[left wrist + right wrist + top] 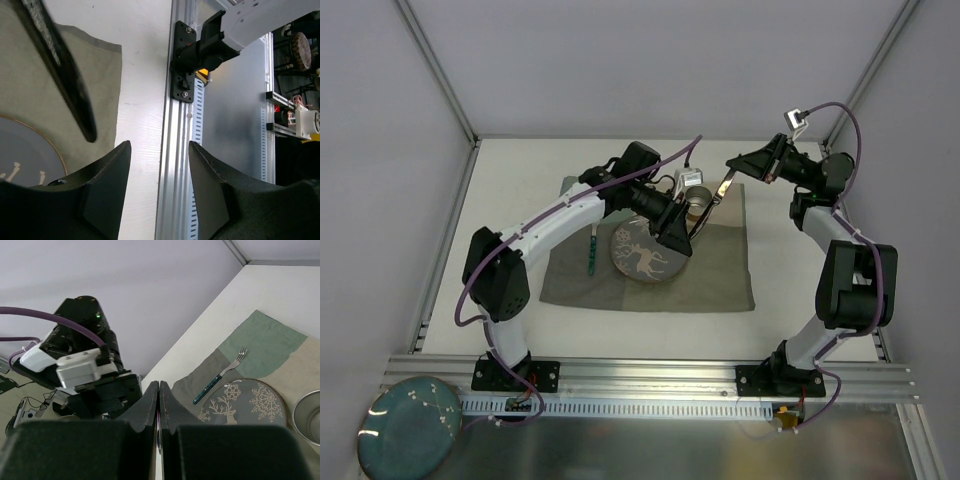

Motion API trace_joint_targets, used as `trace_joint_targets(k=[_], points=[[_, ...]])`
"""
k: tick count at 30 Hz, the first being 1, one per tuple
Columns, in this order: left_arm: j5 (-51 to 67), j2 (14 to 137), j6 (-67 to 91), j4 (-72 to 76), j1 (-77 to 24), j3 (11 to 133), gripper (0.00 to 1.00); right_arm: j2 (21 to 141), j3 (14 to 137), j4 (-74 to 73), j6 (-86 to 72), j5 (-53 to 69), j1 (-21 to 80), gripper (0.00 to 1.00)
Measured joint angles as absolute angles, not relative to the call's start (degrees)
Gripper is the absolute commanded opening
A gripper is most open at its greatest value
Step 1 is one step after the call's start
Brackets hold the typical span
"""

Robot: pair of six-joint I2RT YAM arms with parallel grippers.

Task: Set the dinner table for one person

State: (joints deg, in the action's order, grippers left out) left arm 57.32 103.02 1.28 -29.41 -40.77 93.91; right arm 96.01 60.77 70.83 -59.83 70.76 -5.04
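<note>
Two grippers over one dinner table (520,180), its white top running from the arm bases to the far walls; cloth mat (720,275) at centre bearing plate (640,258), fork (591,250) and metal cup (307,420); left gripper (159,150) spread, empty, over the plate's edge; right gripper (158,387) pinching a slim utensil (723,187) beyond.

Robotics lab test cell, not a home. White table (510,180) boxed in by plain grey panels (650,60) and aluminium bars (650,372). Left arm (550,225) and right arm (845,270) are bolted at 6 o'clock, trailing purple cables (860,130). In the left wrist view at 3 o'clock, possibly an equipment rack (300,115), blurry.
</note>
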Motion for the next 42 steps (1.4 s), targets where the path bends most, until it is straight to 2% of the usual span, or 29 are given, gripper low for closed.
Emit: trace_joint_targets(k=[21,42], points=[[50.2,105.7,-3.4,-29.4,-34.5,95.1,0.51,92.2,60.8,65.1,-55.9,71.4,-3.7,0.00],[52.6,105.7,-2.0,-29.4,-37.5,98.3,0.51,91.7,63.3,64.0,-54.9,70.9,-0.5,0.00]])
